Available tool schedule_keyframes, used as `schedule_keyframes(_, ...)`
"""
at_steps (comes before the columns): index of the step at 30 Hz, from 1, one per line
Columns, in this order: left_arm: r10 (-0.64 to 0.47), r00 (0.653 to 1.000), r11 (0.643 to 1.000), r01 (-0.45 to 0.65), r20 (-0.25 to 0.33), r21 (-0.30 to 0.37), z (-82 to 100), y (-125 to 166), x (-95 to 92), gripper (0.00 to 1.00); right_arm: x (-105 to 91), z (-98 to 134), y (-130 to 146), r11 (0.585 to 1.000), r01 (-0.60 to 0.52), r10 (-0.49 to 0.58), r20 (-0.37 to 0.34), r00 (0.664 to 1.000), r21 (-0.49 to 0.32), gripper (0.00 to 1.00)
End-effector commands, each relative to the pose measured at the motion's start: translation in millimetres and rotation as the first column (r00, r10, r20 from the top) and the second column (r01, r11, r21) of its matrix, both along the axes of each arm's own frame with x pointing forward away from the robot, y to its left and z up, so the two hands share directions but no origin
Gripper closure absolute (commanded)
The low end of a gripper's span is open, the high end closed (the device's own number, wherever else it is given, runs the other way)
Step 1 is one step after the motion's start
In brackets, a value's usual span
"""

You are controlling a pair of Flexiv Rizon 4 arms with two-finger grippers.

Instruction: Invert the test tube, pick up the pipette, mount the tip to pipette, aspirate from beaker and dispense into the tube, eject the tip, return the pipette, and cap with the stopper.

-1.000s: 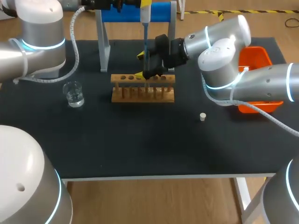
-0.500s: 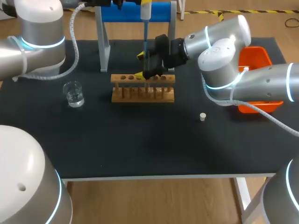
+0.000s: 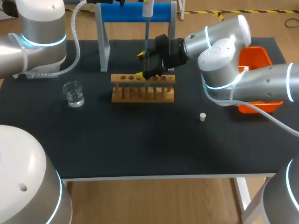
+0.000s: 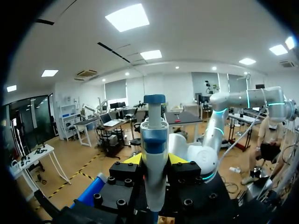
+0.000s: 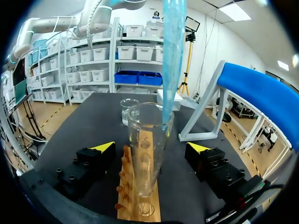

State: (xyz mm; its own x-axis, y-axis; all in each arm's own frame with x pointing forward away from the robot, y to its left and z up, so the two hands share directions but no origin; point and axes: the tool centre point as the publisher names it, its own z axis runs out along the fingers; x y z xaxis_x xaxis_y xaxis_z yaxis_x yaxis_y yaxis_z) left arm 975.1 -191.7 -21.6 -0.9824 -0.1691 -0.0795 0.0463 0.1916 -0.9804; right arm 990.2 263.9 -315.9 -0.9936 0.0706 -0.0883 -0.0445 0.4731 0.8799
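Dispensing apparently over: left gripper [image 4: 155,159], clamping the blue-and-white plastic pipette [image 4: 154,135], rises from the clear glass test tube [image 5: 148,154]; right gripper [image 5: 150,148] gapes around it, untouching.

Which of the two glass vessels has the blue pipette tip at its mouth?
The test tube standing in the wooden rack: the blue tip reaches down to its rim. The beaker stands apart, beside the rack, nothing above it.

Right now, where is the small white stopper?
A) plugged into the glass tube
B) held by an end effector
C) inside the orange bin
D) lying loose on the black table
D: the stopper lies by itself on the table, to the right of the wooden rack, with nothing touching it.
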Motion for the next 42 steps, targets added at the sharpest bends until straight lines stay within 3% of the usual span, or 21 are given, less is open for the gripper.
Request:
schedule_keyframes(1, 0.005, 1.000, 1.000, -0.005, -0.001, 0.004, 3.0, -1.7, -1.1, 1.00, 1.2, 0.5, 0.0, 1.000, -0.003, 0.003, -0.002, 1.000, -0.004, 0.00)
schedule_keyframes(25, 0.028, 0.999, 0.999, -0.029, 0.029, 0.018, 26.0, 3.9, -7.7, 1.00, 1.2, 0.5, 0.0, 1.000, -0.003, 0.003, -0.002, 1.000, -0.004, 0.00)
schedule_keyframes(33, 0.107, 0.993, 0.994, -0.109, 0.043, 0.030, 29.8, 46.7, -11.4, 1.00, 1.2, 0.5, 0.0, 1.000, -0.003, 0.003, -0.002, 1.000, -0.004, 0.00)
schedule_keyframes(42, 0.207, 0.978, 0.977, -0.208, 0.027, 0.041, 13.6, 106.0, -23.0, 1.00, 1.2, 0.5, 0.0, 1.000, -0.003, 0.003, -0.002, 1.000, -0.004, 0.00)
